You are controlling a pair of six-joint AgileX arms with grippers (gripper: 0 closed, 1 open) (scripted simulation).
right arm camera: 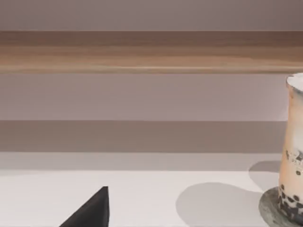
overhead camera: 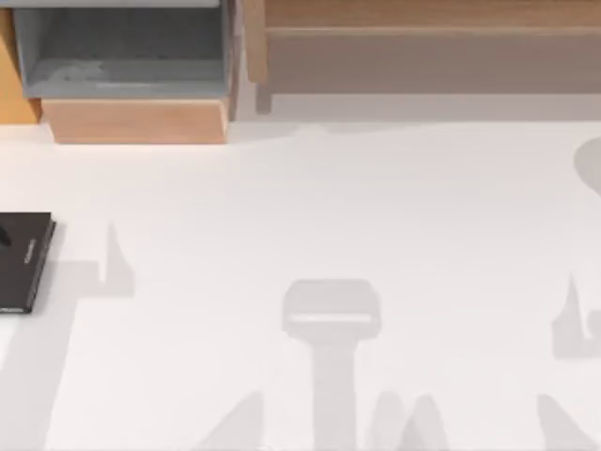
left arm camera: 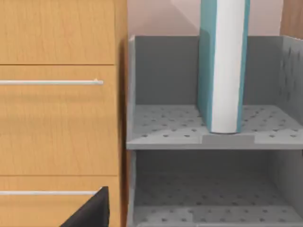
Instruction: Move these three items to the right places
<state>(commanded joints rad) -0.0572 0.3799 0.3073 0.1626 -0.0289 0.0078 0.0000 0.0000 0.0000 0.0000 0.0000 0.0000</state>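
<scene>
A: Where is the teal book (left arm camera: 222,66)?
B: Upright on the grey shelf's (left arm camera: 161,135) upper tier, beside the wooden drawers (left arm camera: 57,118).
A: And the end effectors?
B: Their openness cannot be told. A black slab (overhead camera: 23,258) lies at the worktop's (overhead camera: 310,207) left edge.

A rendered office or study corner. A plain white tabletop (overhead camera: 310,216) carries a grey perforated shelf unit (left arm camera: 161,132) at its far left corner, set beside wooden drawers (left arm camera: 57,118) with slim metal handles. A teal book (left arm camera: 222,66) stands upright on the upper shelf. A long wooden rack (overhead camera: 423,47) runs along the far edge, and a black slab (overhead camera: 23,258) lies at the left edge.
</scene>
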